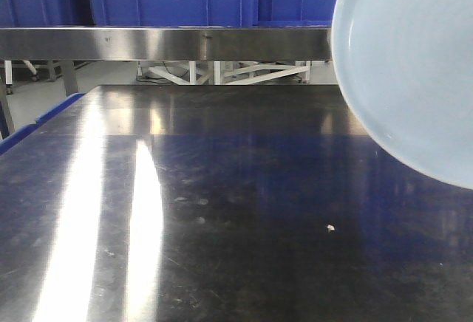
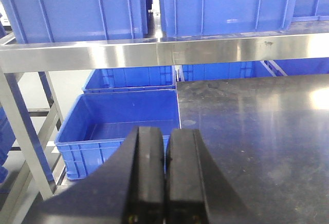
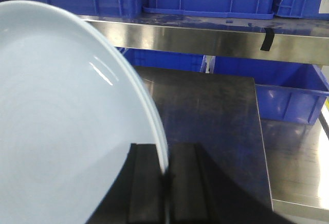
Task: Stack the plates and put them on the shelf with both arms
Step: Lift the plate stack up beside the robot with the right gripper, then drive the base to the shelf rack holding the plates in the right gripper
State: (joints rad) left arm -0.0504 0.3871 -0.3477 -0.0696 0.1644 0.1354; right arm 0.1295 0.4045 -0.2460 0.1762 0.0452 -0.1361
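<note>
The right pincer was clamped on the rim of a pale plate, which was tilted in the air over the right side of the dark tabletop (not touching it), nearer the camera than the shelf rail. The left pincer hung with its fingers pressed together, holding nothing.

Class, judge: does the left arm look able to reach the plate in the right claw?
Probably yes: the left claw is shut on nothing, and no obstacle shows on the tabletop beside the plate.
</note>
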